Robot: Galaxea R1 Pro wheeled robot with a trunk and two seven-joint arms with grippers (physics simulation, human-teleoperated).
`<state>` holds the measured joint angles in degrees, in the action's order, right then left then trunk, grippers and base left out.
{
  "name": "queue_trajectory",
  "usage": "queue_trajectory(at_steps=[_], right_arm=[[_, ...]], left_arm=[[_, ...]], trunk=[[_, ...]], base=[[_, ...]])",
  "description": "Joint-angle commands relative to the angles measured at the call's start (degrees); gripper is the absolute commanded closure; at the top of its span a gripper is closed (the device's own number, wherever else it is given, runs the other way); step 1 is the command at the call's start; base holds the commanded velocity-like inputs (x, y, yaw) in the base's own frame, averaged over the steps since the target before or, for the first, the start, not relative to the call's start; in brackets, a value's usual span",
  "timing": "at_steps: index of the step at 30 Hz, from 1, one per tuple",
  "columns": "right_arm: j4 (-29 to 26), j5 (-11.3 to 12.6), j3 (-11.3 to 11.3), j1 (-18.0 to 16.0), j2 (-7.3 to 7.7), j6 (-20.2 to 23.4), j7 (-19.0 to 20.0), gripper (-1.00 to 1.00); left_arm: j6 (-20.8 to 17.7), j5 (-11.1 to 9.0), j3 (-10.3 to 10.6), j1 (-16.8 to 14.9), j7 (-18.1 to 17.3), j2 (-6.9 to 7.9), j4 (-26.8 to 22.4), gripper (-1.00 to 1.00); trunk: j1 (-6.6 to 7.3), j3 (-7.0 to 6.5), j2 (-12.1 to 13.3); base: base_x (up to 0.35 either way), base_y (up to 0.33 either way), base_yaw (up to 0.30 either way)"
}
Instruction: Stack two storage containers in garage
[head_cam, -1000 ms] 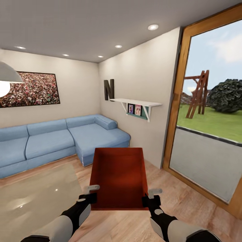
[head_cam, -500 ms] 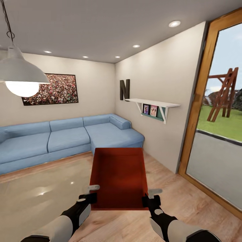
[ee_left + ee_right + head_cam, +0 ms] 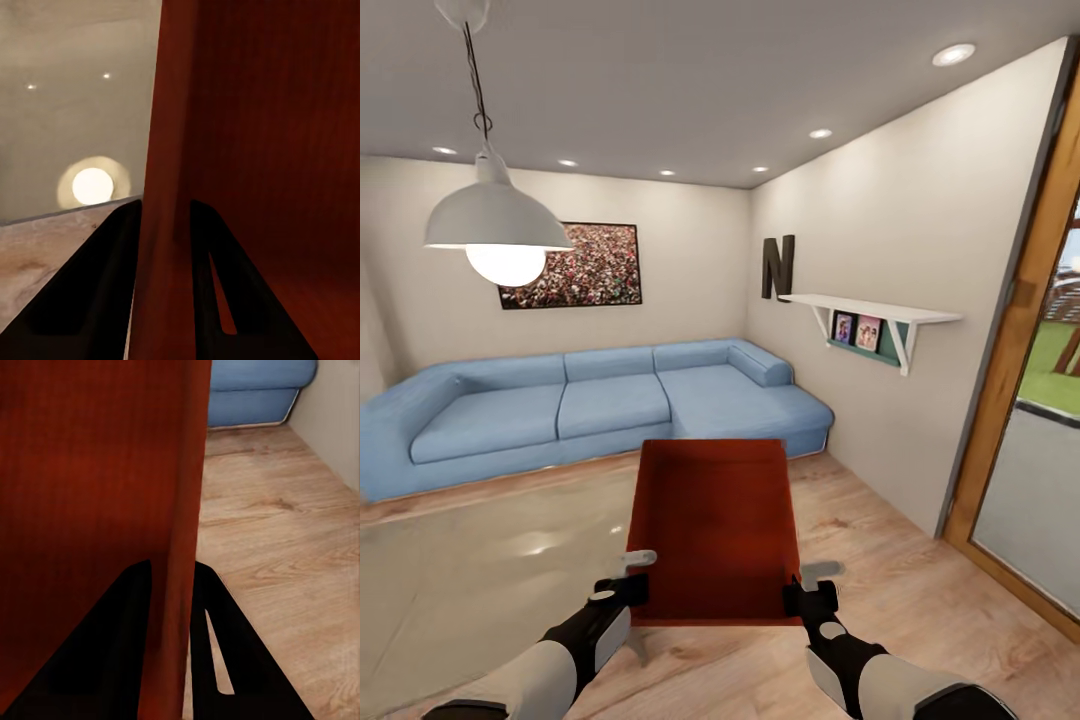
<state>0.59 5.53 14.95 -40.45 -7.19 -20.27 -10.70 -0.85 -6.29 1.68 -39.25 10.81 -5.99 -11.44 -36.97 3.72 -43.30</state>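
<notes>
Head view: one storage container (image 3: 712,530), open side up, is carried level between both arms, the left gripper (image 3: 628,578) and right gripper (image 3: 810,588) each clamped on a near corner of its wall, above the living room's wood-plank floor (image 3: 890,580) before the blue sofa (image 3: 590,400). Judged step: transport toward the garage; next calls for turning to an exit without loosening either grip. Left wrist view shows fingers (image 3: 97,292) straddling the wall; right wrist view likewise (image 3: 124,645).

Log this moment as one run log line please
phase: carrying | place: living room | held: storage container | left gripper: shut on left wall | right gripper: shut on right wall | sofa ahead
</notes>
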Motion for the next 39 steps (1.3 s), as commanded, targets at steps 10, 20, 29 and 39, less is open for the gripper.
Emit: queue_trajectory(at_steps=[10, 20, 29, 39], right_arm=[[-0.2, -0.2, -0.7, -0.1, -0.02, -0.5, -0.1, 1.0], [-0.2, -0.2, -0.7, -0.1, -0.02, -0.5, -0.1, 1.0], [-0.2, -0.2, -0.7, -0.1, -0.02, -0.5, -0.1, 1.0], [-0.2, -0.2, -0.7, -0.1, -0.02, -0.5, -0.1, 1.0]], left_arm=[[-0.1, -0.4, -0.8, 0.0, 1.7, 0.8, 0.1, 1.0], [-0.1, -0.4, -0.8, 0.0, 1.7, 0.79, 0.1, 1.0], [-0.1, -0.4, -0.8, 0.0, 1.7, 0.81, 0.1, 1.0], [-0.1, -0.4, -0.8, 0.0, 1.7, 0.81, 0.1, 1.0]], trunk=[[-0.01, 0.09, -0.1], [-0.01, 0.09, -0.1], [-0.01, 0.09, -0.1], [-0.01, 0.09, -0.1]], base=[[0.0, 0.0, 0.3], [0.0, 0.0, 0.3], [0.0, 0.0, 0.3], [0.0, 0.0, 0.3]])
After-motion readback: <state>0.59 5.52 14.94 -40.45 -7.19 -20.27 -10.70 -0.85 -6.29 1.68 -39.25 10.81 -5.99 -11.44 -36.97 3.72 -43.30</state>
